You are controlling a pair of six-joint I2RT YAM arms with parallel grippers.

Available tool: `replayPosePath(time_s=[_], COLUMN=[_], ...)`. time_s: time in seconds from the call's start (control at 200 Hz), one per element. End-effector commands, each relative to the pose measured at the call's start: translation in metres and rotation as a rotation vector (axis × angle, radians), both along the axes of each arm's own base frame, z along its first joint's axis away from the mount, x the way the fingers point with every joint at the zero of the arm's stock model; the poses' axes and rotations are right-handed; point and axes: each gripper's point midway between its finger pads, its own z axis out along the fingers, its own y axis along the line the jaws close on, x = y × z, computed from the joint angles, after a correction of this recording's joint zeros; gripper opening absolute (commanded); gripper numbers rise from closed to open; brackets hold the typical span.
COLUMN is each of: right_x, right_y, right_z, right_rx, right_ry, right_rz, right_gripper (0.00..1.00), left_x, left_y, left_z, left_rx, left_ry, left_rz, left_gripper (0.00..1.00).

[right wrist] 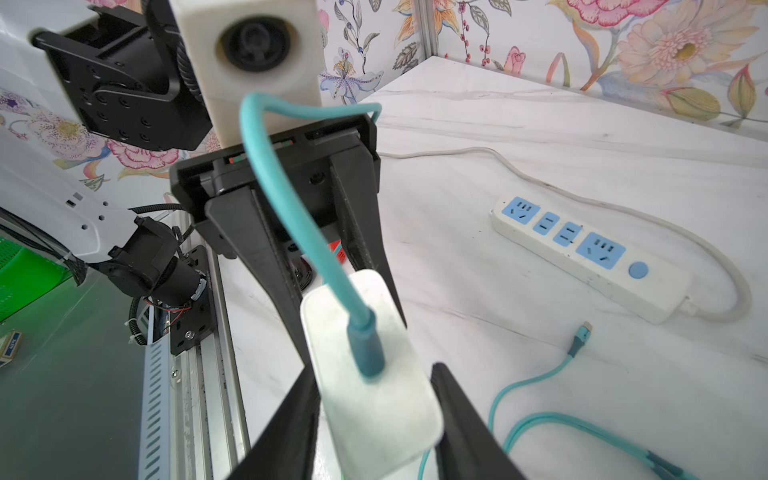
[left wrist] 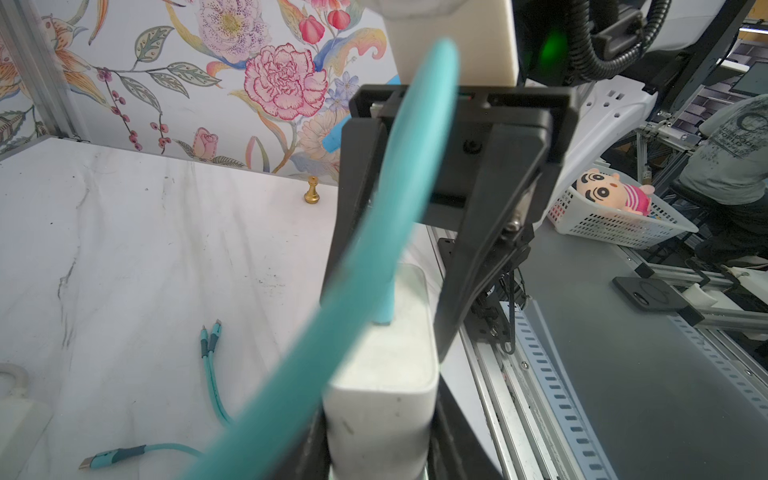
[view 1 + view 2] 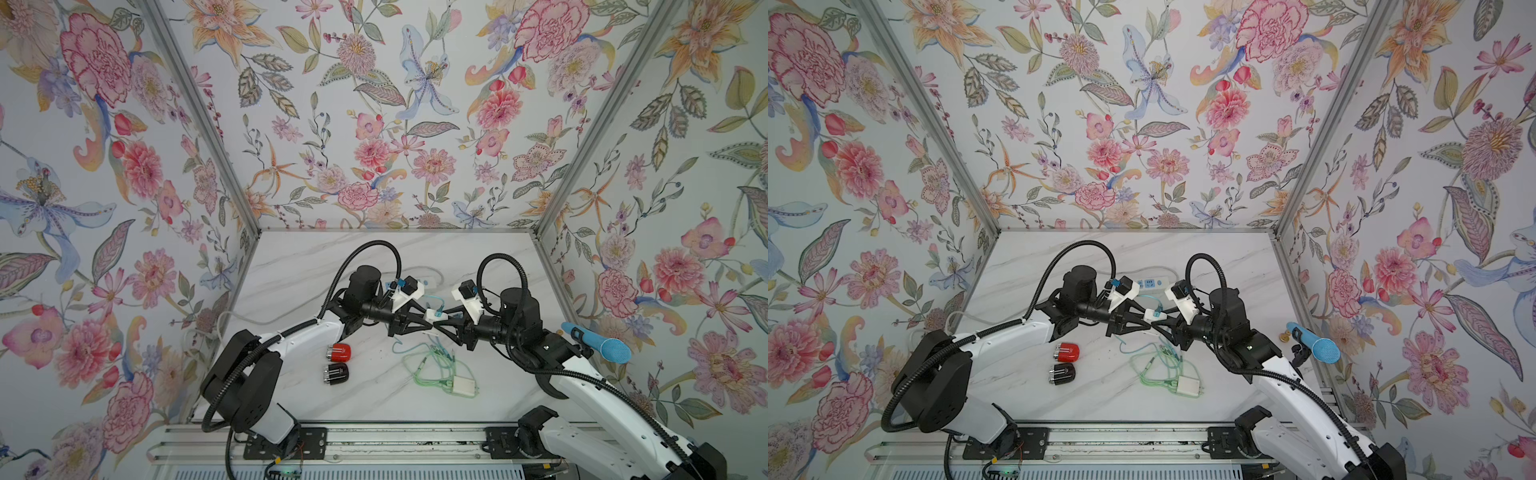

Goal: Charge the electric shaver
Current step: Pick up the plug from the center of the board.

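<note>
Left gripper (image 2: 378, 436) pinches white plastic charger block (image 2: 382, 374) near white blue-socketed power strip (image 1: 582, 249). Right gripper (image 1: 374, 415) straddles block, contact unclear. Advice: seat grip squarely before left releases. Red capsule-shaped electric shaver (image 3: 340, 352) lies well apart from strip.

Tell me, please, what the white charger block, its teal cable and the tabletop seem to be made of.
Charger block: probably hard plastic, matte white, slightly scuffed, with rounded corners.
Cable: likely rubbery sheath, smooth teal, bending freely.
Tabletop: marble look, white with grey veins; stone or printed laminate, cannot tell.
</note>
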Motion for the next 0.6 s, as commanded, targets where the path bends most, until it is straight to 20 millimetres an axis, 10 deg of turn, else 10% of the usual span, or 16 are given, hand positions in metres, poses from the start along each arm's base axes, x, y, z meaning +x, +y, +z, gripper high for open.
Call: replayPosePath(time_s=[0.0, 0.23, 0.395, 0.596], right_x=[-0.001, -0.004, -0.001, 0.013], right_y=[0.006, 0.009, 0.009, 0.001], right_z=[0.003, 0.015, 0.025, 0.032], right_rx=[0.018, 0.046, 0.054, 0.037], right_ry=[-0.011, -0.023, -0.047, -0.085], right_rz=[0.022, 0.034, 0.005, -0.091], right_gripper=[0.37, 0.12, 0.00, 0.00], left_x=[0.001, 0.003, 0.009, 0.018], left_y=[-0.005, -0.006, -0.006, 0.000], left_z=[0.025, 0.022, 0.020, 0.018], left_rx=[-0.055, -0.059, -0.051, -0.035], left_ry=[-0.069, -0.063, -0.074, -0.099], left_rz=[-0.019, -0.010, 0.030, 0.090], left_gripper=[0.00, 0.00, 0.36, 0.48])
